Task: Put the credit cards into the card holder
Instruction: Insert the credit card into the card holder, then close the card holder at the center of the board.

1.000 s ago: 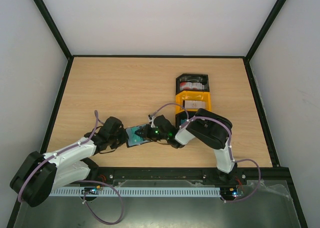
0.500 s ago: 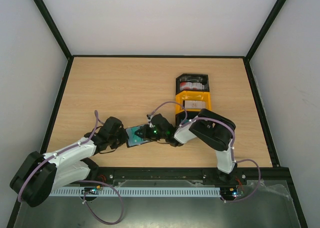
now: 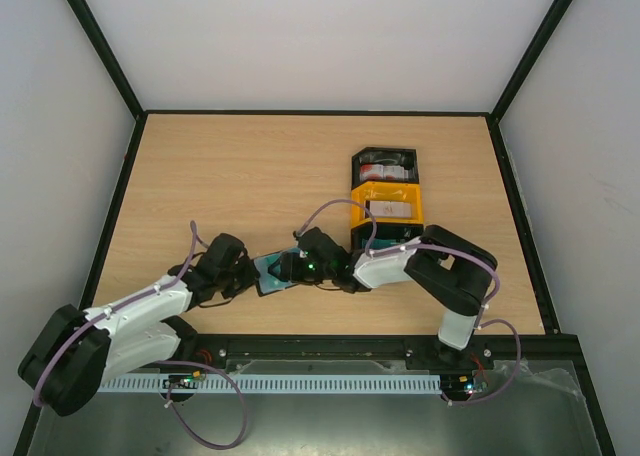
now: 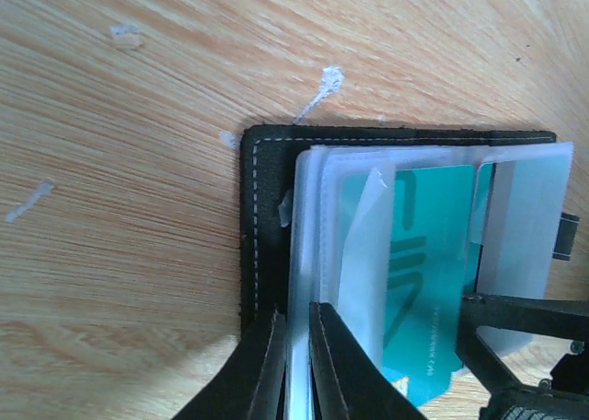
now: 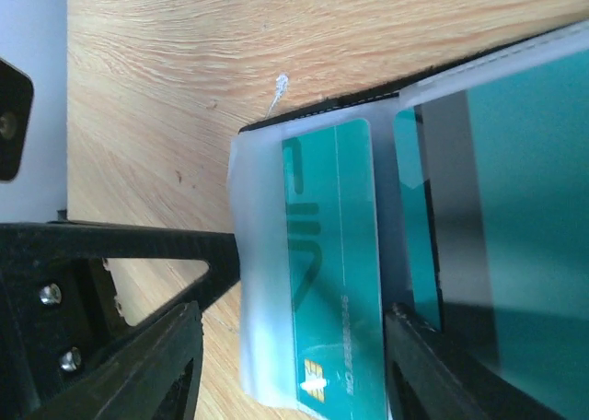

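Note:
The black card holder (image 3: 262, 286) lies open on the table near the front edge, its clear sleeves fanned out (image 4: 262, 208). A teal credit card (image 4: 428, 263) sits partly inside one sleeve, its chip end sticking out (image 5: 336, 273). Another teal card (image 5: 515, 190) fills the neighbouring sleeve. My left gripper (image 4: 296, 328) is shut on the edge of the holder's sleeves, at the holder's left side (image 3: 250, 274). My right gripper (image 5: 294, 332) is open, its fingers standing apart on either side of the teal card, over the right part of the holder (image 3: 287, 269).
A black bin (image 3: 385, 156) with red-and-white cards stands at the middle right. A yellow bin (image 3: 360, 204) holding a pale card sits just in front of it, close behind my right arm. A black frame edges the table.
My right gripper has opened and let go of the teal card, which stays in the sleeve. The right arm's elbow has swung to the right. The left gripper holds its place.

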Controlling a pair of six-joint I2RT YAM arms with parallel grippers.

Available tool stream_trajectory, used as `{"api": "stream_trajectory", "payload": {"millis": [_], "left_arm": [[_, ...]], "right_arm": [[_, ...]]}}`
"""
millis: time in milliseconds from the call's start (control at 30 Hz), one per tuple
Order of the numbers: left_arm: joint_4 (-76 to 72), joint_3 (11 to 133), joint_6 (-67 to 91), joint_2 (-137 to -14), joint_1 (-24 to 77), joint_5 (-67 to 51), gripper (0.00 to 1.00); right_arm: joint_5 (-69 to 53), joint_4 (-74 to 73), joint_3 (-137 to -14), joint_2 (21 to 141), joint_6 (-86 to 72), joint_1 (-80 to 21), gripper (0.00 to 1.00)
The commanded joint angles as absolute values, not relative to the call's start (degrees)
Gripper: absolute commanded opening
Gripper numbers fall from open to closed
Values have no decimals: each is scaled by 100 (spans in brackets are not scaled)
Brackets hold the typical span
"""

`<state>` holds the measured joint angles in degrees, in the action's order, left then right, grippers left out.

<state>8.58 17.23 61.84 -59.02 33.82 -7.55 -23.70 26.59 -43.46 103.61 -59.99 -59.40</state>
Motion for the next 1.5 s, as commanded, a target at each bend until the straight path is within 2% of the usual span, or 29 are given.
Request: {"api": "stream_trajectory", "payload": {"millis": [0,200,267,367,467,733,867,967,1033,1200,1300,1467], "left_arm": [[1149,1967,6078,-5722,3407,-786,11],[1488,2143,6069,-5481,3383,-632,18],[1701,2187,6132,-5379,3376,-470,29],[1838,2111,6269,-5181,3343,-418,52],[1616,1951,6344,-5078,3320,-576,60],[1155,1867,6308,-5515,3287,-890,54],[1059,1873,6268,-5702,3271,-940,52],[1029,1881,6251,-5814,3262,-940,49],[1006,1879,6228,-5905,3264,-932,46],[917,1829,6185,-6062,3268,-802,38],[812,1819,6153,-6173,3266,-820,37],[514,1854,6017,-6424,3263,-1027,35]], "right_arm": [[-1992,1816,-4285,9913,-5730,-5981,55],[-1339,976,-4506,9523,-5344,-5961,56],[-958,474,-4643,9456,-5135,-5922,56],[-308,-169,-4862,9445,-4835,-5866,58],[-24,-493,-4933,9507,-4705,-5746,59],[35,-585,-4953,9752,-4516,-5561,59],[-167,-521,-4957,9877,-4524,-5451,52],[-527,-249,-4859,9930,-4563,-5394,44],[-741,-51,-4821,9956,-4594,-5364,32],[-576,-207,-4885,9936,-4708,-5338,9],[-482,-425,-4968,9847,-4705,-5344,3],[-360,-785,-5140,9604,-4622,-5344,2]]}}
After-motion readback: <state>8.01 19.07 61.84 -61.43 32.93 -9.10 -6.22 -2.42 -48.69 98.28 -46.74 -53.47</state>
